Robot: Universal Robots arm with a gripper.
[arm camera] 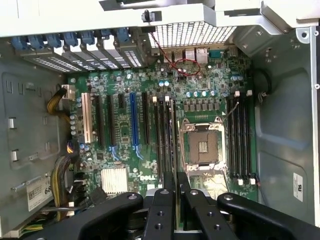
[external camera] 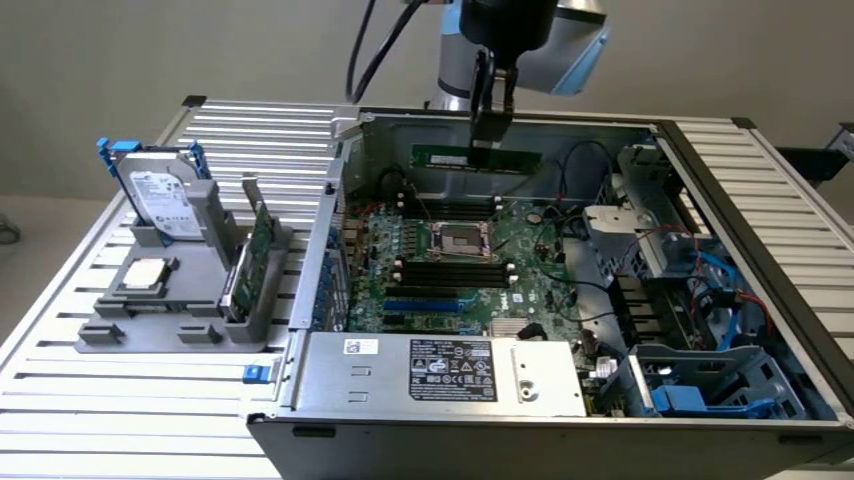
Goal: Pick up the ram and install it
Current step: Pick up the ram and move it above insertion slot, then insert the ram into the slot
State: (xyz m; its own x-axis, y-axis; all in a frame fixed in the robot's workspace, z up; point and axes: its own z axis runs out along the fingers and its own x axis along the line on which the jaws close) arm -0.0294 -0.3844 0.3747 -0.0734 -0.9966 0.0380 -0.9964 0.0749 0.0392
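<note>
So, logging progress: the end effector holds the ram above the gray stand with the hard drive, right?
No. The end effector holds the ram above the motherboard inside the open computer case, not the gray stand; the exterior view shows it.

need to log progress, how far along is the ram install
Done: the pick-up. The tool is shut on the ram.
In hand: the ram hangs in the air over the motherboard, inside the open case.
Left: seating it. The ram is not yet in any of the memory slots, which look empty.
</note>
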